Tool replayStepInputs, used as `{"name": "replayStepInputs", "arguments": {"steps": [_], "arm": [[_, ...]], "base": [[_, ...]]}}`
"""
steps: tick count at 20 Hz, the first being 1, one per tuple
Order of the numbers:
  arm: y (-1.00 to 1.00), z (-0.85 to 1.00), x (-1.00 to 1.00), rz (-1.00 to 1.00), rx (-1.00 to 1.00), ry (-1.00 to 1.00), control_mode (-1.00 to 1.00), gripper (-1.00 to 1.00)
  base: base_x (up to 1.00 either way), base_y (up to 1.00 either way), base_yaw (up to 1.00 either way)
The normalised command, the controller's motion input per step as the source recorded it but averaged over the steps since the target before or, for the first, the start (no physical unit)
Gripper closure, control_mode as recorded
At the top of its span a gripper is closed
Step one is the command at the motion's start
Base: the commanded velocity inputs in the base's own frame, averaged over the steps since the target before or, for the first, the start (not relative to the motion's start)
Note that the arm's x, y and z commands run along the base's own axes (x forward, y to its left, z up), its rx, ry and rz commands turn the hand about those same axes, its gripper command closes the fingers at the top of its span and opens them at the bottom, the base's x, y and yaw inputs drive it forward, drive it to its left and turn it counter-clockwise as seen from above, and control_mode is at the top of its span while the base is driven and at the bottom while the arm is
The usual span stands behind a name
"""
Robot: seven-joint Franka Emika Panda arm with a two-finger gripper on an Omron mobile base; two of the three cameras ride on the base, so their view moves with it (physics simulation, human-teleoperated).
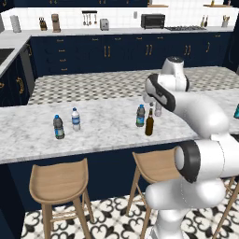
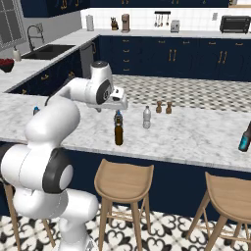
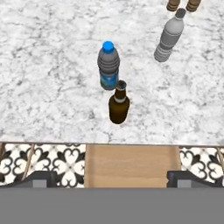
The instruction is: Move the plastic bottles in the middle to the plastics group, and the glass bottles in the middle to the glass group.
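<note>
Three bottles stand mid-counter near the front edge. The slim brown glass bottle is closest to the edge. Just behind it is the dark plastic bottle with a blue cap. The pale plastic bottle stands apart to the right. The plastics group, a dark grey bottle and a clear-white one, stands far left. The teal glass bottle stands far right. My gripper hovers open above the counter's front edge, holding nothing.
Two small brown wooden shakers stand behind the pale bottle. Wooden stools sit under the marble counter's front edge. My own arm hides part of the counter in both base views.
</note>
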Motion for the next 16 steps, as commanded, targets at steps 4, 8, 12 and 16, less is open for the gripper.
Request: {"name": "replayStepInputs", "arguments": {"steps": [4, 8, 12, 16], "arm": [[0.00, -0.78, 0.00, 0.00, 0.00, 0.00, -1.00, -1.00], [0.00, -0.62, 0.02, 0.00, 0.00, -0.06, -1.00, -1.00], [0.00, -0.24, 0.22, 0.00, 0.00, -0.10, -1.00, -1.00], [0.00, 0.00, 0.39, 0.00, 0.00, -0.04, -1.00, -1.00]], "base": [[0.00, 0.00, 0.00], [0.00, 0.00, 0.00], [0.00, 0.00, 0.00], [0.00, 0.00, 0.00]]}}
